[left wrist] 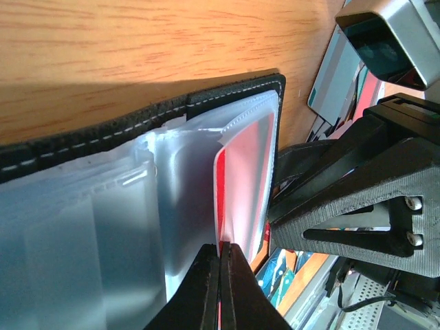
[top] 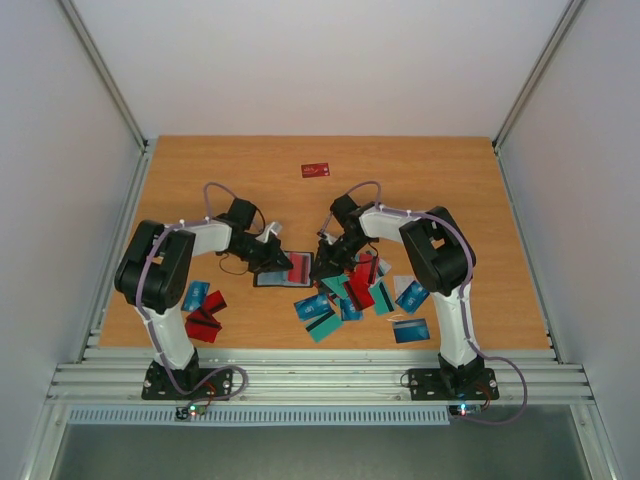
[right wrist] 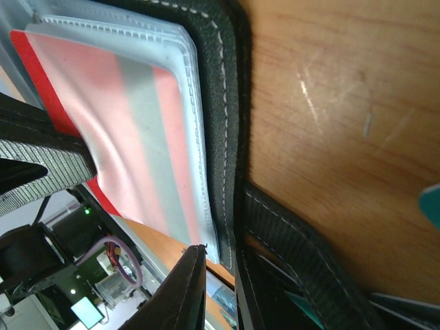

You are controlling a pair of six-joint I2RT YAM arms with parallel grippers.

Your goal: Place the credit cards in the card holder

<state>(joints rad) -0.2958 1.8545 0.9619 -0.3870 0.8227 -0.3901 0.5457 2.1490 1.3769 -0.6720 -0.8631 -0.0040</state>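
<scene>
**Top view:** The card holder (top: 270, 281) lies open on the desk (top: 420, 180) between my two arms. The loose credit cards (top: 345, 298) lie around it. My left gripper (top: 277, 256) is at the sleeve mouth.

**Left wrist view:** My left gripper is clenched on the red card (left wrist: 240, 172), which sits partly inside the clear sleeve (left wrist: 185, 206). The card's long axis runs along the sleeve mouth.

**Right wrist view:** My right gripper (right wrist: 218, 265) is clamped on the holder's stitched edge, bracing it.
</scene>
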